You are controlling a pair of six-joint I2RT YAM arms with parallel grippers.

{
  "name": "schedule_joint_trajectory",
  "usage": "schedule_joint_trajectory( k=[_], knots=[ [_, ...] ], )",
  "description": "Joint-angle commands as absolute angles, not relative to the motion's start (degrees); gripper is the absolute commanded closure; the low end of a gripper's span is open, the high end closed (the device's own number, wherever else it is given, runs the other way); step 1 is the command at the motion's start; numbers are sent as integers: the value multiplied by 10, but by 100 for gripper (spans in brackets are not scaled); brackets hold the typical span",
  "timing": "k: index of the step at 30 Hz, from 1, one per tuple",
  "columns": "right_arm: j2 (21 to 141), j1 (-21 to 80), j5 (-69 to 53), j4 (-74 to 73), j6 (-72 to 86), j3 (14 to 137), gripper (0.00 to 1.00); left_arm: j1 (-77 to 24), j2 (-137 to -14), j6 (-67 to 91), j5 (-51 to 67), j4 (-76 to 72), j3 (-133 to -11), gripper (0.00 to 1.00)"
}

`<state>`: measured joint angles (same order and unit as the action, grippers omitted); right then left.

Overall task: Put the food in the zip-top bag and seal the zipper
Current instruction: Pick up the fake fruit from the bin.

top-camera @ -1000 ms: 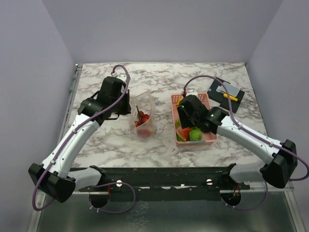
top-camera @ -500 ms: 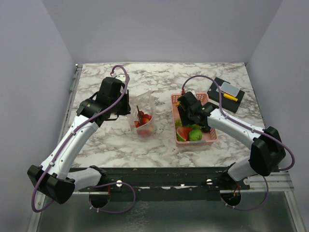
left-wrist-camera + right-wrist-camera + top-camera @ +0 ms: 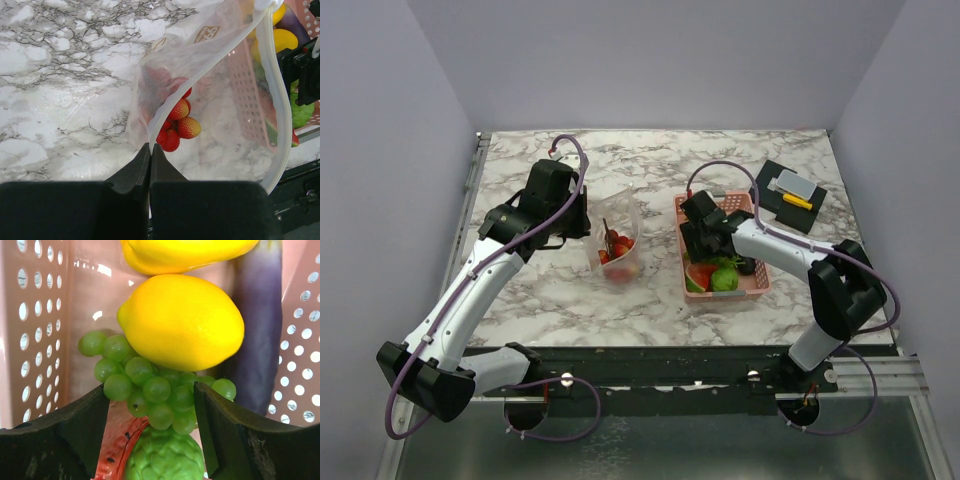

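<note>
Zip-top bag (image 3: 165,75), mid-table, just left of the pink basket (image 3: 45,315): being pinched at the rim by the left gripper (image 3: 150,150), jaws clamped tight on the plastic, zipper (image 3: 274,100) gaping unsealed, already holding strawberries (image 3: 175,127). Across the gap, hovering inside the basket with the right gripper (image 3: 150,392) spread wide, fingers straddling the green grapes (image 3: 147,385) without gripping them. Likely best: lowering squarely, closing on the bunch's thick middle, avoiding the watermelon slice (image 3: 117,450) nearer in and the lemon (image 3: 182,322) touching the bunch just beyond. Farther back, skirting the purple eggplant (image 3: 257,340) lying along the basket wall.
</note>
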<state>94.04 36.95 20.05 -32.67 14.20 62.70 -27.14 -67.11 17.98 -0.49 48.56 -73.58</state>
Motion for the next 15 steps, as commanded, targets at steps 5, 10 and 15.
schedule_joint_trajectory(
  k=[5,10,15],
  knots=[
    [990,363,206,-304,135,615,31,-271,-668,174,-1,485,-737,100],
    [1004,363,207,-307,136,614,42,-271,-672,174,-1,486,-740,100],
    [1007,363,203,-310,135,611,72,-271,-676,174,-1,486,-743,100]
  ],
)
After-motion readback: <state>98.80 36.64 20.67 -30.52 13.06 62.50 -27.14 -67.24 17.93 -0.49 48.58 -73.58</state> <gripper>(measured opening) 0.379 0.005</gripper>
